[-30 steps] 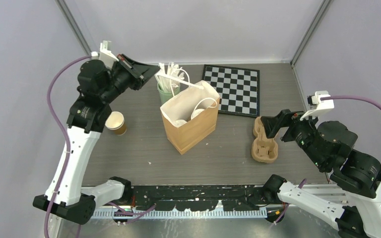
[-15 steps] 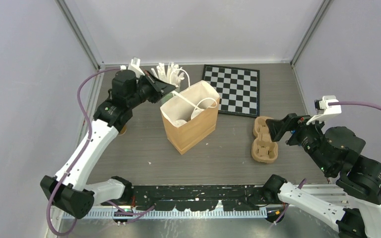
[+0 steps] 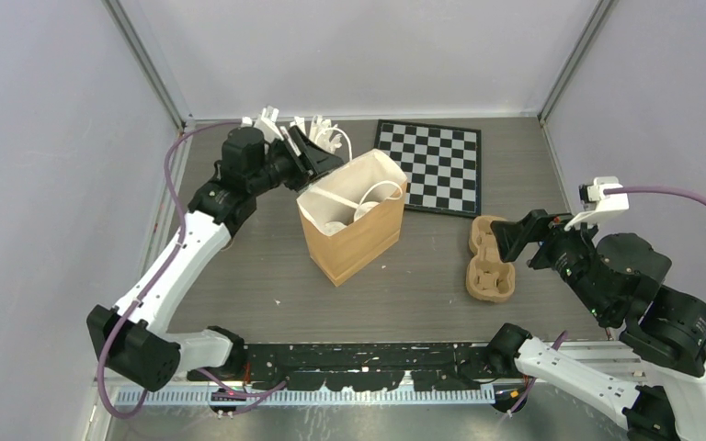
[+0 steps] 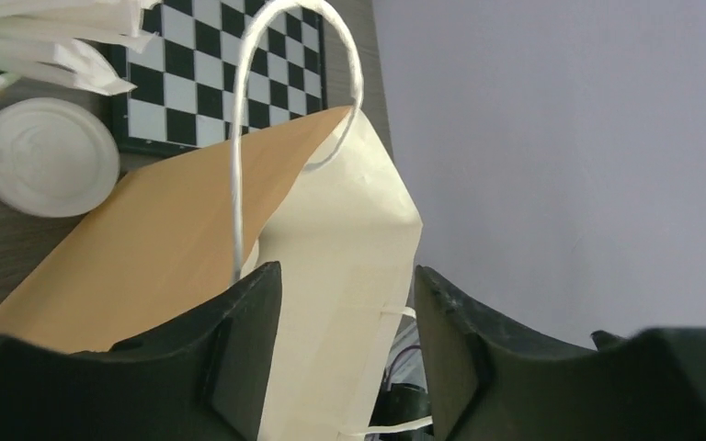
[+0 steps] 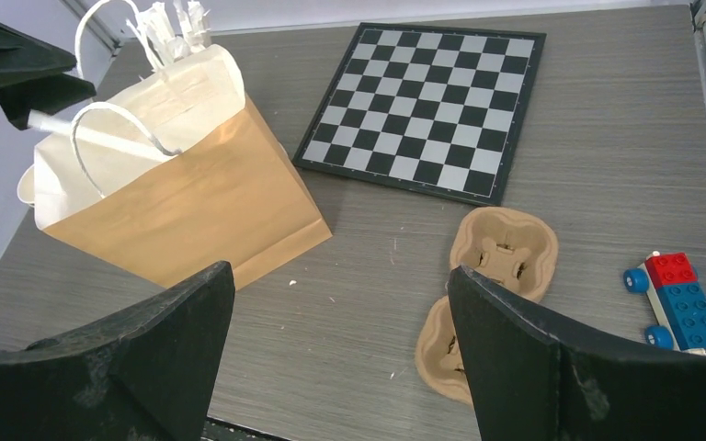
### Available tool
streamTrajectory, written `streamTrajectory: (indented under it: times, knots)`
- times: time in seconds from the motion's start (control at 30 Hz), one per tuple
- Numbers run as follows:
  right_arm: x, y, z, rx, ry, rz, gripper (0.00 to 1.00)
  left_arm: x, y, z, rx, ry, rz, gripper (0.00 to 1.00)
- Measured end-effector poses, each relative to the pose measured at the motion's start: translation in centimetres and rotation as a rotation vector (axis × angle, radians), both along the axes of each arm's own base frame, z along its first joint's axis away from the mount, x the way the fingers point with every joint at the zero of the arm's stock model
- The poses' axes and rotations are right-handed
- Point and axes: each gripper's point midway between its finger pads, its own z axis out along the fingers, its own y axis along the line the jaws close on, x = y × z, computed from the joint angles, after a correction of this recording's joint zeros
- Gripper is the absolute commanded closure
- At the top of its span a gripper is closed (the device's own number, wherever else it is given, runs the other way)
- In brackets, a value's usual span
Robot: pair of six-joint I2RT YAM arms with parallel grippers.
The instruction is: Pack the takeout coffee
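Left wrist view: the left gripper (image 4: 345, 285) is about half open and holds nothing; the bag (image 4: 147, 248) shows its cream inner wall between the gripper's fingers. A white lid (image 4: 46, 156) sits on the tabletop (image 4: 0, 248) just beside the bag, near the chessboard (image 4: 193, 55). Whether a cup is under it I cannot tell. The right gripper (image 5: 340, 276), wide open and also empty, hangs above the tabletop near the tray (image 5: 501, 253).

A brown paper bag (image 3: 354, 230) stands in the middle of the grey table (image 3: 267, 266). A black-and-white checkerboard (image 3: 432, 165) lies behind it to the right. A brown moulded-pulp cup tray (image 3: 489, 262) lies to its right. A round white plastic lid (image 4: 46, 156) lies just beside it.
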Motion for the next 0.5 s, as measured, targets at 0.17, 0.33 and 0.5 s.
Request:
streamTrajectory:
  times: [0.17,0.33,0.5]
  knots:
    - [0.1,0.1,-0.2,-0.002,0.009,-0.002,0.10,1.0,3.7,1.7,0.159,-0.031,0.104,0.32]
    - [-0.1,0.1,-1.0,-0.008,0.044,-0.008,0.10,3.7,10.3,4.0,0.244,-0.104,0.350,0.43]
    - [-0.4,-0.2,-1.4,-0.006,0.067,-0.016,0.11,7.8,14.5,0.4,0.306,-0.005,0.478,0.47]
